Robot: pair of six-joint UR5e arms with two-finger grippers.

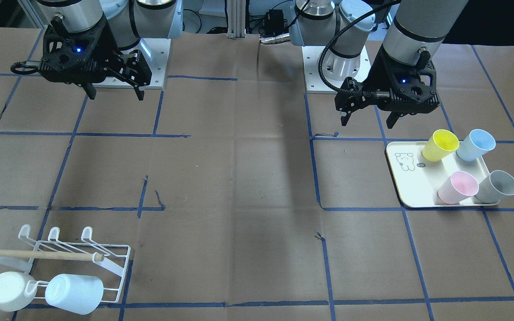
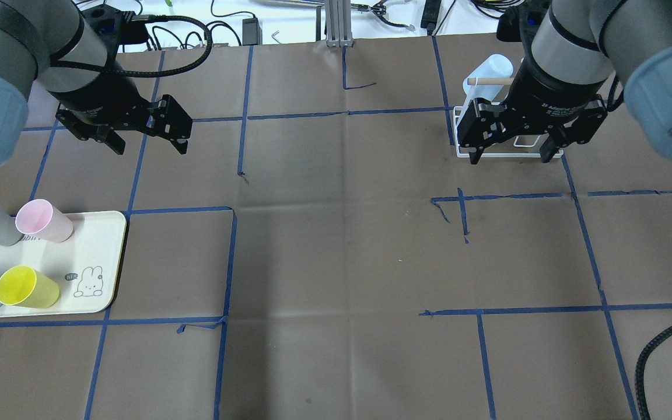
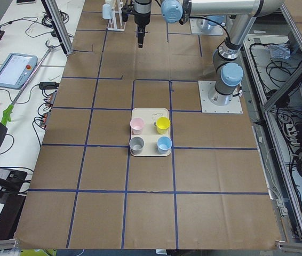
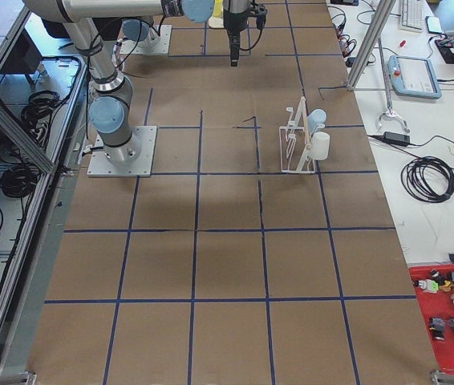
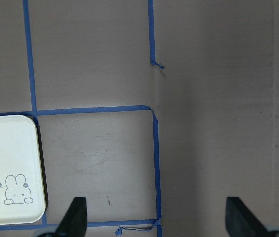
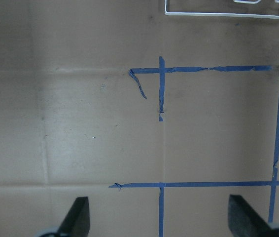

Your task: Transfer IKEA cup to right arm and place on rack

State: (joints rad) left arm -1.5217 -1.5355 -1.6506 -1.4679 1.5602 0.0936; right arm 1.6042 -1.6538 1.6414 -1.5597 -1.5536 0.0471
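Note:
Four cups stand on a cream tray [image 1: 411, 187]: yellow [image 1: 440, 145], blue [image 1: 475, 145], pink [image 1: 458, 187] and grey [image 1: 498, 186]. My left gripper [image 1: 368, 119] hangs open and empty above the table, beside the tray; it also shows in the overhead view [image 2: 150, 149]. My right gripper [image 2: 511, 158] is open and empty, hovering near the white wire rack [image 2: 457, 131]. The rack [image 1: 74, 254] holds a white cup [image 1: 9, 290] and a pale blue cup [image 1: 75, 293] on its prongs.
The table is covered in brown paper with a blue tape grid. The left wrist view shows the tray's corner [image 5: 11, 163] with a bunny drawing. The right wrist view shows the rack's edge [image 6: 218, 14] at the top.

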